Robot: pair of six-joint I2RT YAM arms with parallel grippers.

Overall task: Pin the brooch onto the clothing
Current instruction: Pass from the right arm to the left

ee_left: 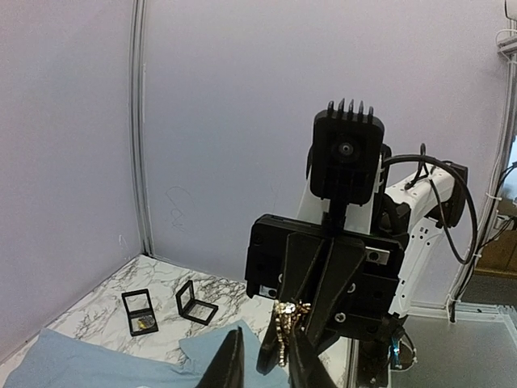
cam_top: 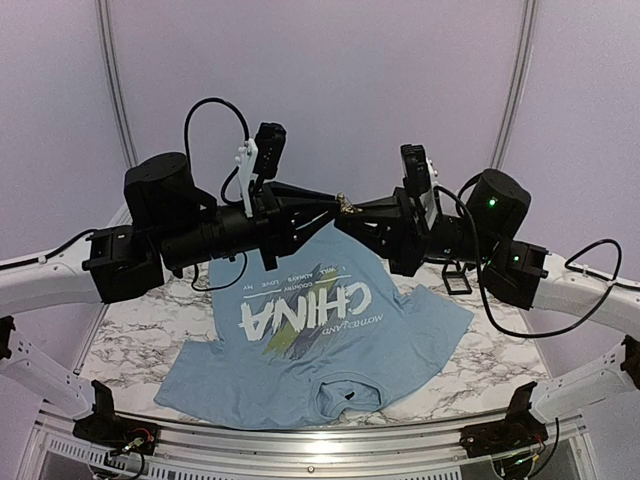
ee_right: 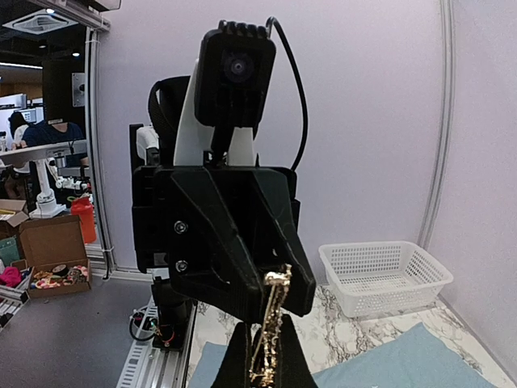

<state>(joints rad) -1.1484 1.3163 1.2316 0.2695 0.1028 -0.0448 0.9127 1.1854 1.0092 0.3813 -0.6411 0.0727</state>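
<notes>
Pale lilac booth panels with slim metal uprights close in a white, grey-veined marble-look surface (cam_top: 130, 330), and past its left edge the right wrist view shows a grey floor, an open cardboard box (ee_right: 50, 250) and a red bottle (ee_right: 83, 220). A light blue T-shirt (cam_top: 300, 370) lies across the middle of the surface with its collar toward the near edge. Big white letters on it read "CHINA", upside down from the overhead camera, with "MOTHERLAND" in a smaller line beside them; the finer lines read "I WILL ALWAYS LOVE MY COUNTRY". Above the shirt's far part the two arms meet tip to tip in the air. The right gripper (ee_right: 264, 364) is closed on the brooch (ee_left: 283, 319), a slim, ornate gold piece held upright. The left gripper (ee_left: 265, 364) has its jaws a little apart on either side of the brooch, and contact cannot be made out. Two open square black cases (ee_left: 139, 311) (ee_left: 196, 301) sit near the far edge, and a white mesh basket (ee_right: 386, 279) stands against the wall.
</notes>
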